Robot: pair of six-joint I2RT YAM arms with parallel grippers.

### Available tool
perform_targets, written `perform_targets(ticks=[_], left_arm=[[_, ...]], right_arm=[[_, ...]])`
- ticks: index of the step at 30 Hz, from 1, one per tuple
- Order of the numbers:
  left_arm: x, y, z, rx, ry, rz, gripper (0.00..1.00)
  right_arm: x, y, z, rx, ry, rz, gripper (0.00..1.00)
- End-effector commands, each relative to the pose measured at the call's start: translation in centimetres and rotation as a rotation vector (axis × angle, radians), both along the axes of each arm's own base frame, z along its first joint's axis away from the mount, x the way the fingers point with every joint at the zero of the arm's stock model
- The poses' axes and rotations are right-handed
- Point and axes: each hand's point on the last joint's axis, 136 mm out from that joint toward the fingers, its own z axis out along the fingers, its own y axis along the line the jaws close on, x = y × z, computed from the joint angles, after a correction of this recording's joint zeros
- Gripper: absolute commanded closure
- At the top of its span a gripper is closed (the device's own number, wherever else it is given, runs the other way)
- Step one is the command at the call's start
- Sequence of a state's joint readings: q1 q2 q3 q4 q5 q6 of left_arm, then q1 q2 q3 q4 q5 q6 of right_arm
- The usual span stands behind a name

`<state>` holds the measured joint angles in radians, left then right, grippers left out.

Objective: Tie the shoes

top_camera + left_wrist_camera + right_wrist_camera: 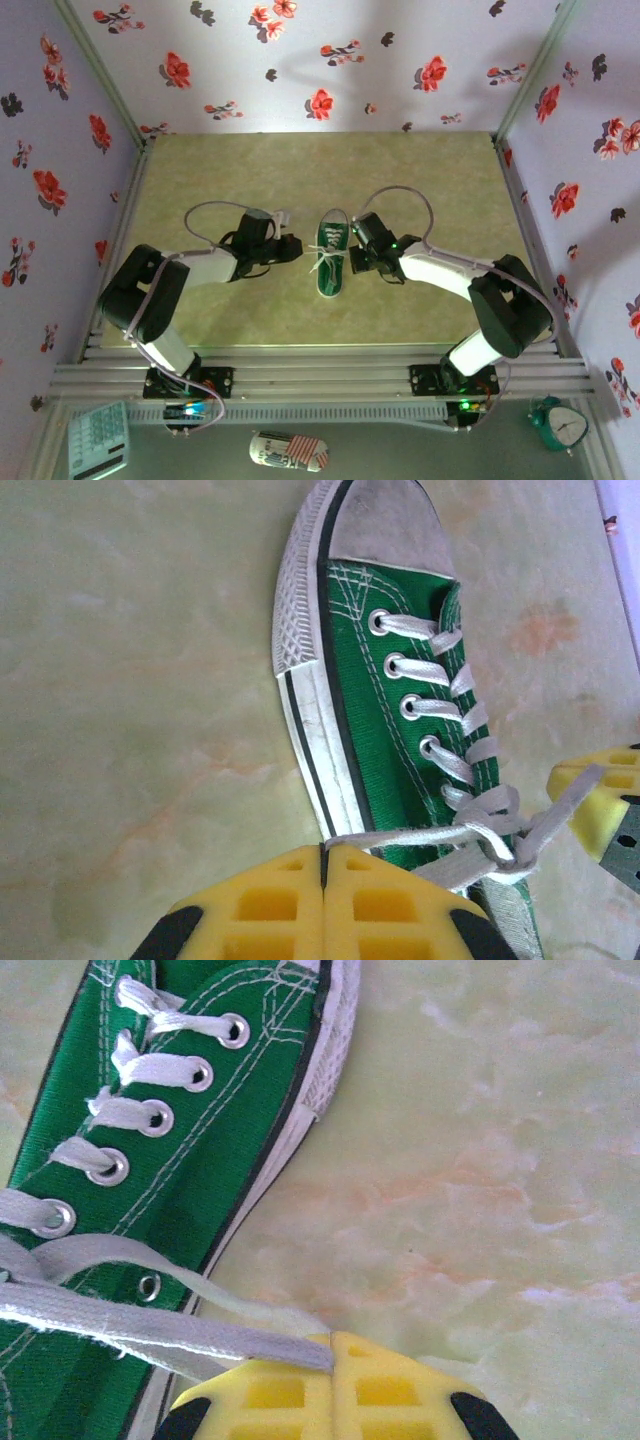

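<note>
A small green canvas shoe (331,258) with a white sole and toe cap lies in the middle of the table, toe toward the far wall. Its white laces cross in a loose knot over the tongue. My left gripper (298,250) sits just left of the shoe. In the left wrist view its yellow fingertips (323,852) are shut on a lace end (420,835) pulled sideways from the shoe (380,730). My right gripper (352,262) sits just right of the shoe. Its gripper (331,1345) is shut on the other lace end (150,1325) beside the shoe (150,1190).
Floral walls enclose the pale green marbled tabletop (250,180) on three sides. In front of the aluminium rails (320,378) lie a patterned oblong thing (288,450), a calculator (97,440) and a green alarm clock (556,423). The right gripper's yellow finger (605,800) shows in the left wrist view.
</note>
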<state>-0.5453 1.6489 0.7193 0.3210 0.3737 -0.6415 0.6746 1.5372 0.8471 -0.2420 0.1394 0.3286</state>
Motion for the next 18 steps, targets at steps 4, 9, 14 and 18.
perform_targets(ticks=[4, 9, 14, 18], left_arm=[[1.0, 1.5, -0.2, 0.015, -0.001, 0.059, 1.0], [0.9, 2.0, -0.7, 0.026, 0.009, 0.07, 1.0], [0.8, 2.8, -1.0, 0.035, 0.014, 0.086, 1.0], [0.8, 3.3, -1.1, 0.049, 0.012, 0.093, 1.0]], right_arm=[[0.5, -2.1, 0.0, -0.124, -0.014, -0.029, 1.0], [0.7, -2.9, 0.0, -0.163, -0.018, -0.054, 1.0], [0.9, -3.6, 0.1, -0.194, -0.033, -0.084, 1.0], [0.9, -3.9, 0.1, -0.203, -0.037, -0.095, 1.0]])
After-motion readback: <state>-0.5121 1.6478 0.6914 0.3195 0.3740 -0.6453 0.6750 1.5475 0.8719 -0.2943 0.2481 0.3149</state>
